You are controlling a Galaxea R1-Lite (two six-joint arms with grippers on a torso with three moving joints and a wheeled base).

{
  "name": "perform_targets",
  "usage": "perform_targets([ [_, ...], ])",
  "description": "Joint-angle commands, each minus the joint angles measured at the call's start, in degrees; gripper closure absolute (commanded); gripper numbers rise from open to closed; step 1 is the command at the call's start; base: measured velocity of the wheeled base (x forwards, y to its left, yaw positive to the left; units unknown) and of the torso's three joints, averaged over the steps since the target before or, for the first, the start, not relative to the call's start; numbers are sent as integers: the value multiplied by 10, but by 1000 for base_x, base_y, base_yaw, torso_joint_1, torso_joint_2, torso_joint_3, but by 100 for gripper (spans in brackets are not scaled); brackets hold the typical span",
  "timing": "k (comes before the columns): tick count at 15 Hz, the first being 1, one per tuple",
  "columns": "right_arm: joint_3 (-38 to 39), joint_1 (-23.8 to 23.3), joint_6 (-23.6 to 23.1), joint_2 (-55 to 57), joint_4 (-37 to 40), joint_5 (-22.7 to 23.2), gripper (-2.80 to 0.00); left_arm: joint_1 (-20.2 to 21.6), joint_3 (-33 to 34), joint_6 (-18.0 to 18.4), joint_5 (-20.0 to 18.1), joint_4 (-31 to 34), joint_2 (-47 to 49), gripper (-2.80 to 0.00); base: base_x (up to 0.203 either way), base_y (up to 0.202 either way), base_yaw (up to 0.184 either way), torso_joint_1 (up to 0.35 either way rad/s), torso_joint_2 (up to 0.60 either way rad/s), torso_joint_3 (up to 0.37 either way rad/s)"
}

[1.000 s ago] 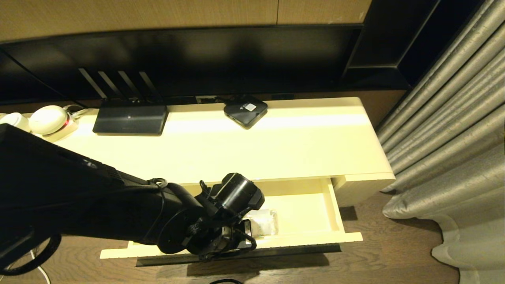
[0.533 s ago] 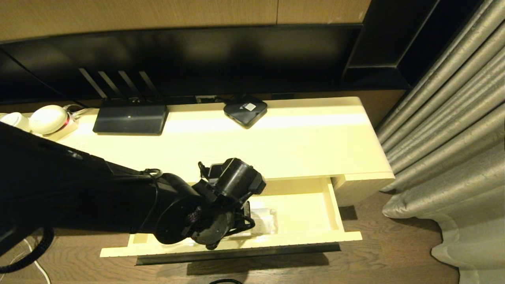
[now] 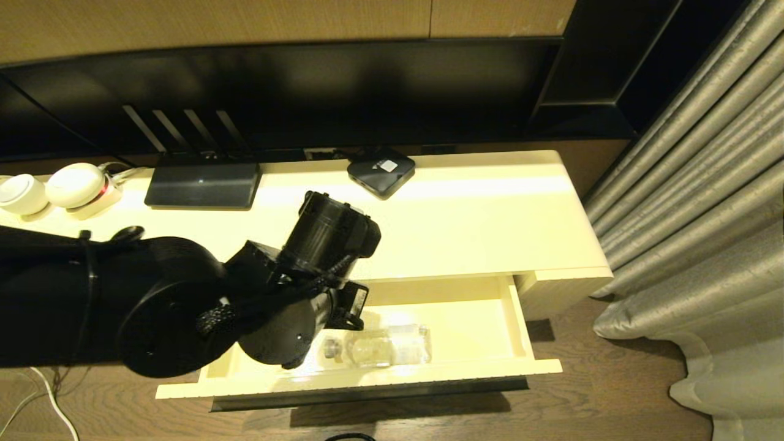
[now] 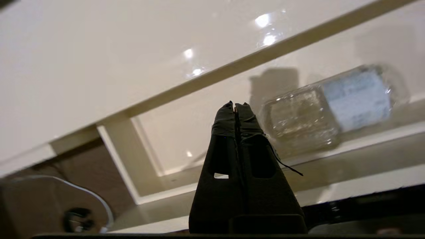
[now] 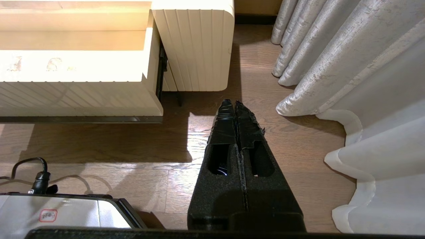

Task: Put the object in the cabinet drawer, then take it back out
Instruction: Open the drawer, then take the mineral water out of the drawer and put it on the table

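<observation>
While the water bottle [image 3: 383,348] lies on its side in the open cabinet drawer [image 3: 490,331], near its front wall, the left gripper [image 4: 235,108] hangs just beside it at about nine o'clock, jaws pressed together and empty. Retrieval likely comes next: spreading the jaws first, then straddling the clear body across its width, should keep it from rolling. Off to the side, the right gripper [image 5: 235,104] is parked over the floor, jaws together.

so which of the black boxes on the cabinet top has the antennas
The wide flat black box toward the left, with four thin antennas rising behind it. The smaller square black box near the middle has a pale sticker and no antennas.
</observation>
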Motion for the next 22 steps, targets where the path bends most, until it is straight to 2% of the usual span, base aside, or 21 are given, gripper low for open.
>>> perform_targets([
  [1,0,0,0,1,0,0,0,9,15,135,-7,21,-56,0,0,0,0,0,0,0],
  [3,0,0,0,1,0,0,0,32,18,243,-39,56,-80,0,0,0,0,0,0,0],
  [5,0,0,0,1,0,0,0,62,16,381,-97,109,-102,0,0,0,0,0,0,0],
  [6,0,0,0,1,0,0,0,75,7,428,-144,162,-106,0,0,0,0,0,0,0],
  [7,0,0,0,1,0,0,0,82,-12,451,-189,213,-104,0,0,0,0,0,0,0],
  [8,0,0,0,1,0,0,0,84,-34,464,-227,257,-97,0,0,0,0,0,0,0],
  [9,0,0,0,1,0,0,0,84,-48,474,-251,277,-91,0,0,0,0,0,0,0],
  [11,0,0,0,1,0,0,0,84,-61,523,-302,305,-69,0,0,0,0,0,0,0],
  [12,0,0,0,1,0,0,0,84,-62,531,-312,311,-63,0,0,0,0,0,0,0],
  [13,0,0,0,1,0,0,0,84,-66,542,-340,325,-43,0,0,0,0,0,0,0],
  [14,0,0,0,1,0,0,0,84,-73,550,-388,344,-31,0,0,0,0,0,0,0],
  [15,0,0,0,1,0,0,0,84,-79,556,-413,355,-18,0,0,0,0,0,0,0],
  [18,0,0,0,1,0,0,0,87,-73,564,-419,358,24,0,0,0,0,0,0,0],
  [20,0,0,0,1,0,0,0,87,-78,583,-412,350,52,0,0,0,0,0,0,0],
  [22,0,0,0,1,0,0,0,87,-83,586,-385,300,81,0,0,0,0,0,0,0],
])
